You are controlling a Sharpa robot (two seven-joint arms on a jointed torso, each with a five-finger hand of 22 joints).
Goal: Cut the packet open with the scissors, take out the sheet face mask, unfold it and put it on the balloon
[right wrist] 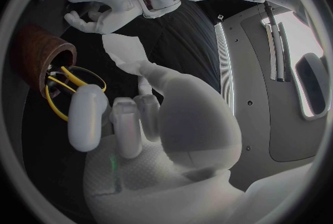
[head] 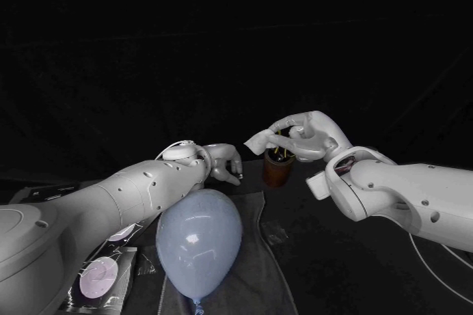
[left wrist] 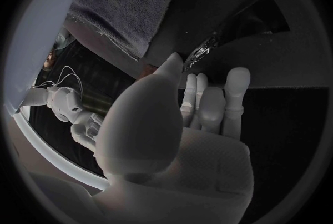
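As I look down from the head camera, the packet (head: 98, 279) lies flat in the lower left of the frame on the black table (head: 384, 281), its upper end hidden under the robot's left arm (head: 118, 192). Just to its right, the pale blue balloon (head: 200, 234) lies lengthwise on a grey cloth (head: 271, 277), with its knot toward the bottom edge.

Above the balloon, near the centre of the frame, the left hand (head: 223, 162) points its fingers down at the far end of the cloth. Its fingers are apart and it holds nothing.

Right of centre, a brown cup (head: 277, 173) stands upright with the yellow-handled scissors (head: 281, 153) standing in it. The right hand (head: 299, 137) sits directly over the cup, fingers pinching a thin white piece above the handles. Through the right wrist camera I see one finger (right wrist: 86, 118) lying across a yellow loop. I cannot tell whether the hand touches the scissors.
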